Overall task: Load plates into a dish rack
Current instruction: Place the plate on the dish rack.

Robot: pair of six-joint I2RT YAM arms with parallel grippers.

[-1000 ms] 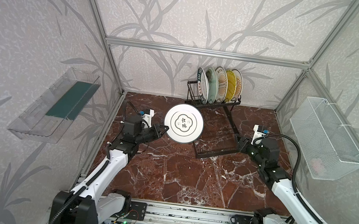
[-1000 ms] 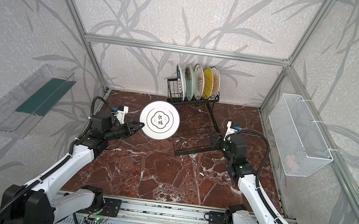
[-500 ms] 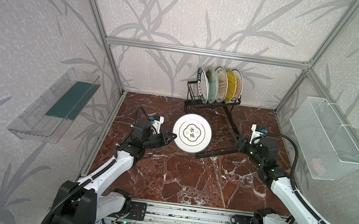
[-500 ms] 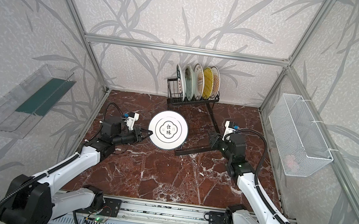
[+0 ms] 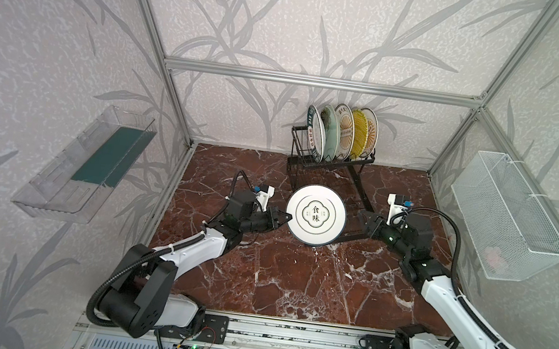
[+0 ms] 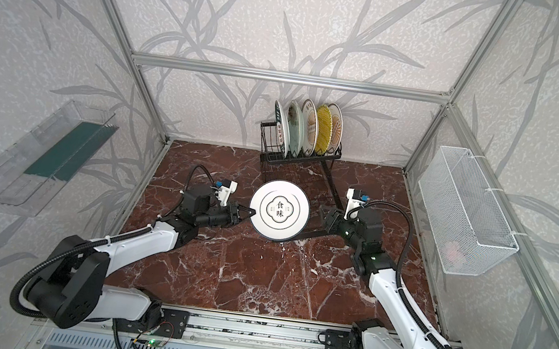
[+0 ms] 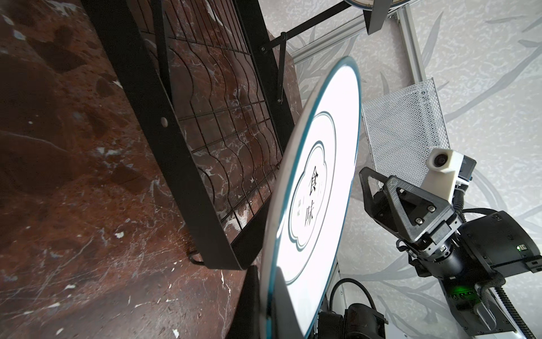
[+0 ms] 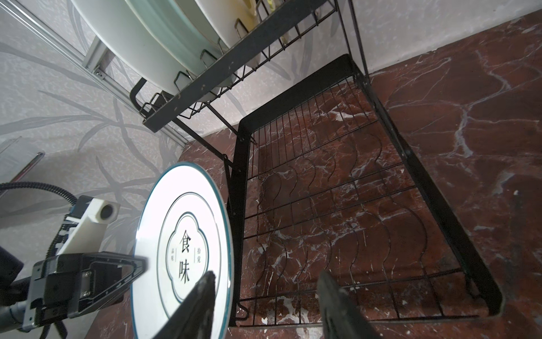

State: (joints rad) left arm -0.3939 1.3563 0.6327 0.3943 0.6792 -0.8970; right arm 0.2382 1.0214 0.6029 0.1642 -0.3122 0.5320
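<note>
Your left gripper (image 5: 282, 216) was clamped tight on the near rim of the white round plate with a ringed emblem (image 5: 315, 214), and the left wrist view showed that rim pinched between the two fingers (image 7: 249, 302). The plate reached out from those fingertips toward your right gripper (image 5: 366, 224), raised off the red-brown marble desk (image 5: 294, 276) with its printed face turned up. Its far edge hung over the near corner of the flat grid tray of the black wire dish rack (image 5: 331, 162). You could not tell whether plate and tray touched. Your right gripper stood just beyond the plate's far edge and apart from it, its jaws parted about halfway with nothing between them. In the right wrist view only the grid tray (image 8: 322, 205) showed through the gap, and the plate (image 8: 181, 258) lay off to one side of the fingers (image 8: 202, 296). Past both grippers, against the far wall, the rack's upright slotted section held five plates on edge. From your left gripper's side across to your right gripper's, these were the white plate with a dark lettered rim (image 5: 313, 134), the pale mint plate with a dark flower (image 5: 328, 130), a white plate with an orange sunburst (image 5: 344, 130), the yellow striped plate (image 5: 358, 134) and a second orange sunburst plate (image 5: 371, 130). Both top views showed the same grip (image 6: 247, 211).
</note>
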